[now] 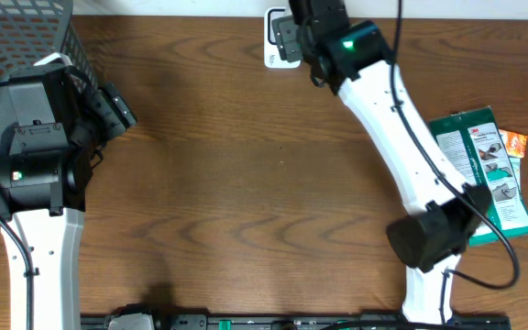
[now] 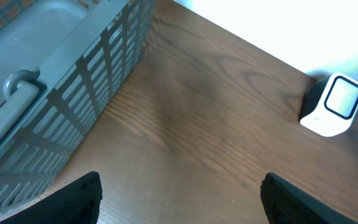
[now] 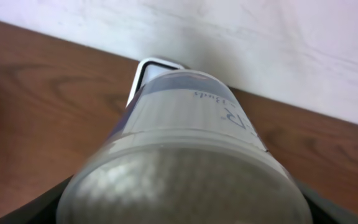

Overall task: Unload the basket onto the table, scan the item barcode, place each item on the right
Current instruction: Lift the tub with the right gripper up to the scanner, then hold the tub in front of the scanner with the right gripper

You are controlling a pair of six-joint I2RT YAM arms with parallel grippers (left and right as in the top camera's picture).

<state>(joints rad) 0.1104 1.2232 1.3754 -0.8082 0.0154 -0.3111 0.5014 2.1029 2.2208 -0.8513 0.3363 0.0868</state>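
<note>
Our right gripper (image 1: 290, 38) clamped on a translucent container (image 3: 185, 155) at the white scanner (image 3: 157, 65), our left gripper (image 2: 182, 199) spread wide

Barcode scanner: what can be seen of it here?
The barcode scanner is a small white box with rounded corners, apparently glossy plastic, with a dark-rimmed pale window on its face. It stands upright on the wooden table at the far edge, by the wall. The left wrist view shows nothing touching it; from the right wrist, a grey container hides most of it.
</note>
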